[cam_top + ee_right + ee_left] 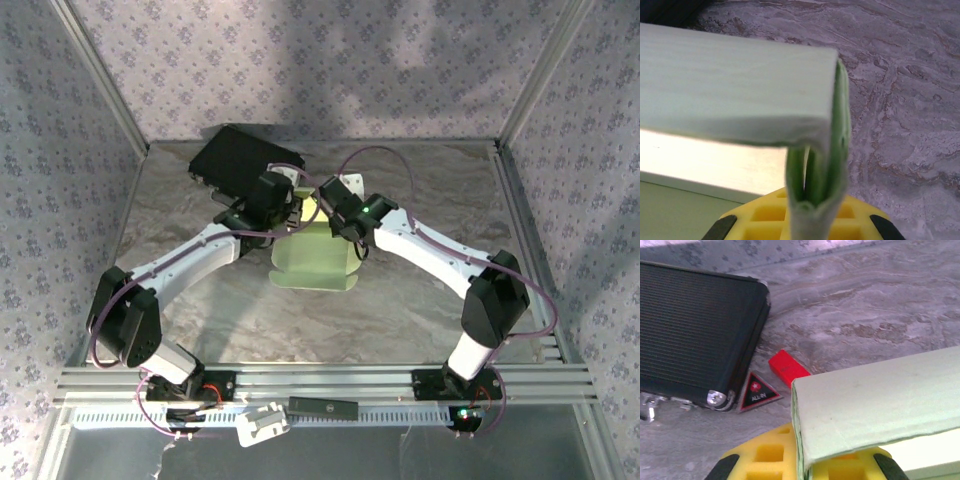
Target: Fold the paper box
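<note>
Toward the far middle of the table [400, 310]: paper box [312, 262] sitting partly raised, near panel lying flat, far end being held up by both arms.
Left gripper [288, 207]: clamping shut on the box's left end wall, likely bracing that corner upright.
Right gripper [332, 205]: pinching closed on the doubled right wall, layers pressed between yellow pads [765, 217], probably setting the crease.
Black case [240, 160]: lying toward the far-left corner, just beyond the box, clear of the folding.
Red block [786, 367] and triangular sticker [757, 393]: lying between case and box.
Progress: seeming midway, walls forming, closure not yet done.
</note>
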Robot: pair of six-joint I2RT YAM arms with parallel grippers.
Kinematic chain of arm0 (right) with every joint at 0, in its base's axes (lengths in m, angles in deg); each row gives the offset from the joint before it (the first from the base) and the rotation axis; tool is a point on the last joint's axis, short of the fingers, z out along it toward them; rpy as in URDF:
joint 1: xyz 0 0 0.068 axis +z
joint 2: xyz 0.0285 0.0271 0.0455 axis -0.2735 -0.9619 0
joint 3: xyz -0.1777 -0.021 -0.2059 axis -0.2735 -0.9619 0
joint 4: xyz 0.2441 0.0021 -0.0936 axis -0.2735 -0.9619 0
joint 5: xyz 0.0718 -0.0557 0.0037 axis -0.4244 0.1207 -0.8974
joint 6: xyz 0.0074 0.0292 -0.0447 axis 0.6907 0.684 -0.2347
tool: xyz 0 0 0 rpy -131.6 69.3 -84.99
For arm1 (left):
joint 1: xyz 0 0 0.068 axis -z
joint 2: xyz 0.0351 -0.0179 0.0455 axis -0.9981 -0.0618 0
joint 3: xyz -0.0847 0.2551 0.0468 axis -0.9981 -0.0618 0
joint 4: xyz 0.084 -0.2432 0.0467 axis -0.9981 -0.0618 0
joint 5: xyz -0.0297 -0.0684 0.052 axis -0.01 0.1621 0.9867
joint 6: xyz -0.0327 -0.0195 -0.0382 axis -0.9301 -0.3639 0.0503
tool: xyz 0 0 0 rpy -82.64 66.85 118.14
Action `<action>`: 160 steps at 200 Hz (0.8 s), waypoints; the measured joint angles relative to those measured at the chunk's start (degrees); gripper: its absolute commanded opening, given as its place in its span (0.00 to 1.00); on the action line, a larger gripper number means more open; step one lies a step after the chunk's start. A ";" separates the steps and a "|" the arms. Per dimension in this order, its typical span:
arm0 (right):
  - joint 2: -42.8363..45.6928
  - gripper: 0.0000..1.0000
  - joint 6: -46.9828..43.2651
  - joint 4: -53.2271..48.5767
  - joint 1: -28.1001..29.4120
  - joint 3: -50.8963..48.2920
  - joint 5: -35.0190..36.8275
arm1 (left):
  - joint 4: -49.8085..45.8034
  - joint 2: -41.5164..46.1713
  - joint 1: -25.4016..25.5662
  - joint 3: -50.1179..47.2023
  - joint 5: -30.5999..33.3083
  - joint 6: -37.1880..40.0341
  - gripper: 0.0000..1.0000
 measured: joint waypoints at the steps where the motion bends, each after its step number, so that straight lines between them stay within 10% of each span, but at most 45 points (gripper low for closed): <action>1: -0.02 0.00 -0.02 0.00 0.00 0.02 0.00 | 0.00 -0.02 0.09 0.00 0.15 -0.02 0.00; 20: -0.28 0.00 0.46 -0.07 0.00 0.04 0.11 | -0.07 -0.20 1.51 0.07 3.87 -0.44 0.00; 53: -0.31 0.00 0.55 -0.24 0.00 0.07 -0.15 | -1.11 -0.07 2.12 0.07 4.00 -0.98 0.56; 160: -0.37 0.00 0.39 -0.68 -0.55 0.13 -2.29 | -3.06 13.27 -1.79 -7.80 -11.82 -3.50 0.60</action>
